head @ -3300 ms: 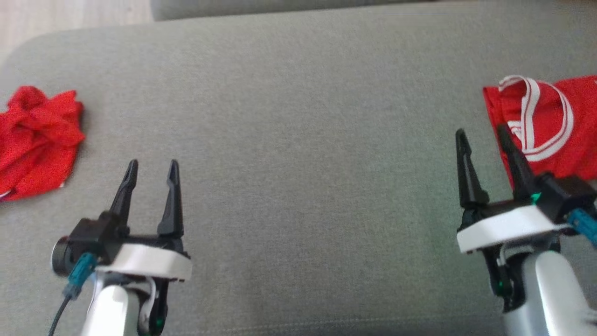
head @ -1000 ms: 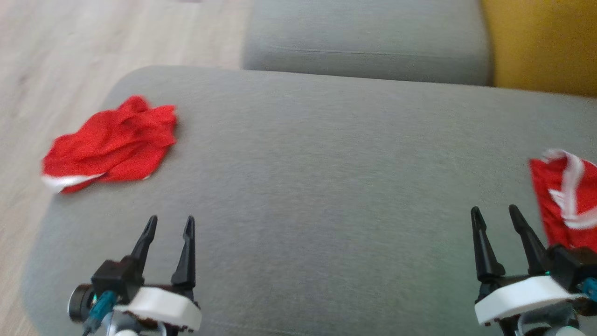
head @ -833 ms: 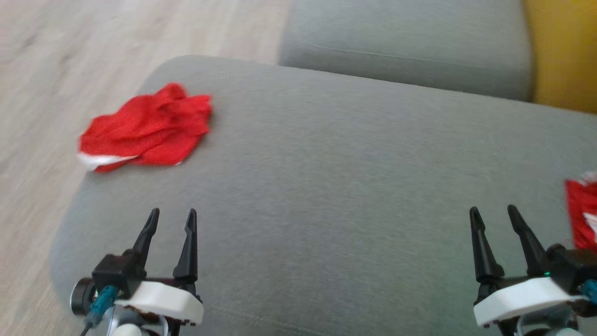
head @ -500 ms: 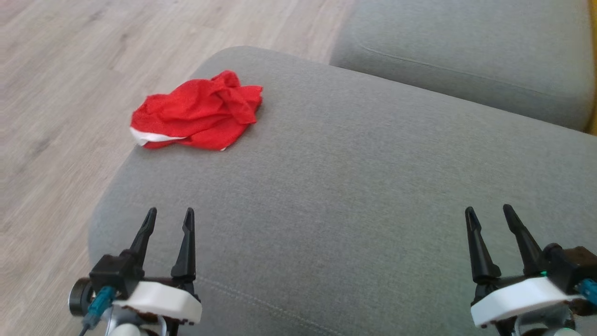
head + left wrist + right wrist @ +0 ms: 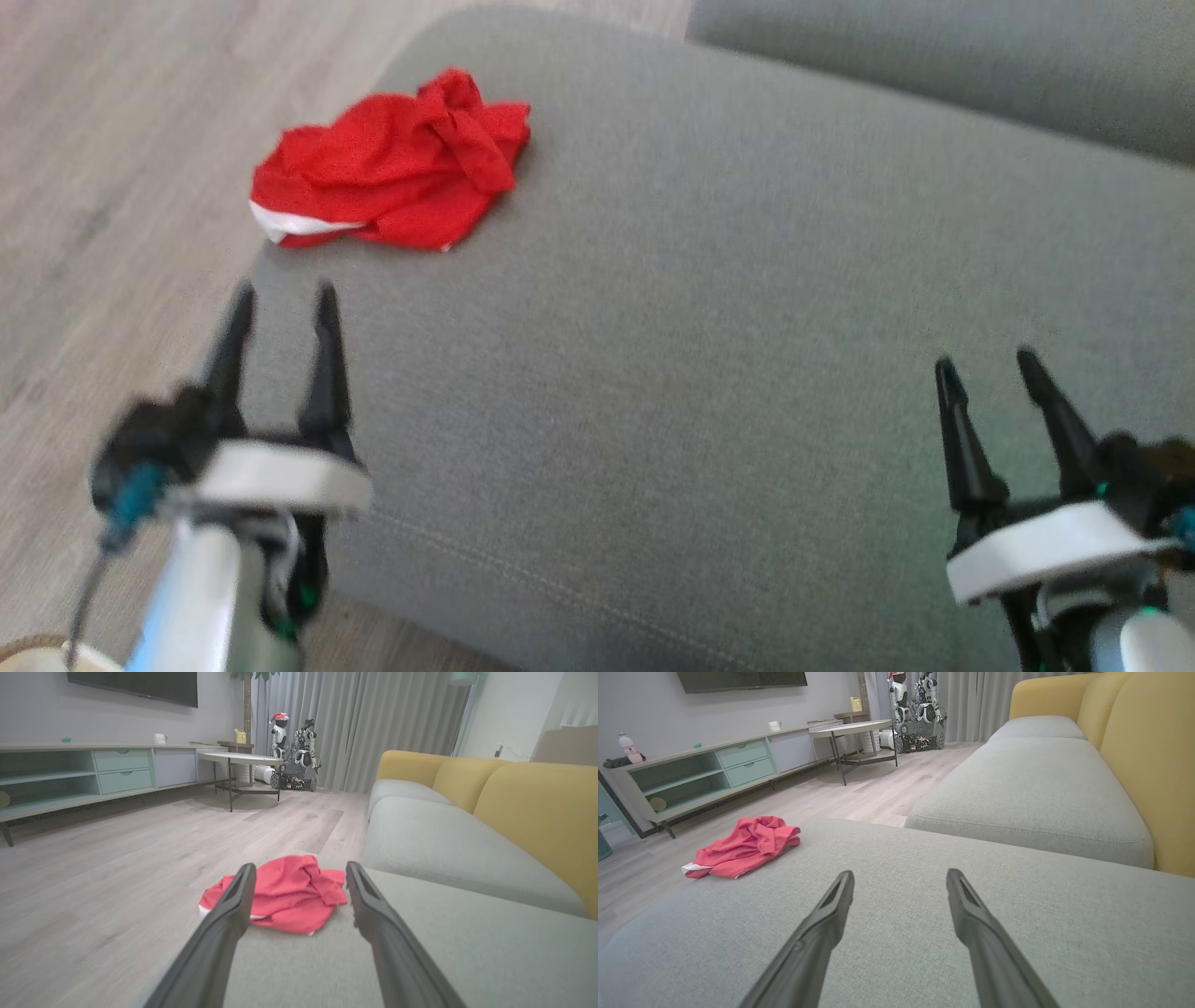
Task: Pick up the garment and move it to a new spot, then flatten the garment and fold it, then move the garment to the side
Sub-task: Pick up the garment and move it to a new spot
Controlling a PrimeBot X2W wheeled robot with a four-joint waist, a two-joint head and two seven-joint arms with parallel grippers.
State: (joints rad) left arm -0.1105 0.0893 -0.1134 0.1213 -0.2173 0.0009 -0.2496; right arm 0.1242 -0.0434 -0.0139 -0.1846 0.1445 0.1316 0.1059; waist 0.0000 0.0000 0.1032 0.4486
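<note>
- Two end effectors show in the head view, both empty, with their fingers spread apart and pointing toward 12 o'clock.
- One crumpled red garment (image 5: 392, 177) with a white band lies at 11 o'clock, on the far left corner of a grey sofa cushion (image 5: 700, 327), beside the wooden floor (image 5: 103, 140).
- Left end effector (image 5: 285, 291) sits at 8 o'clock, blurred, over the cushion's left edge, near the garment but apart from it.
- Right end effector (image 5: 986, 362) sits at 4 o'clock above the cushion, well apart from the garment.
- Left wrist view: the garment (image 5: 285, 900) lies ahead at 12 o'clock, seen between the parted fingers.
- Right wrist view: the garment (image 5: 747, 847) lies at 10 o'clock, far from the parted fingers.
</note>
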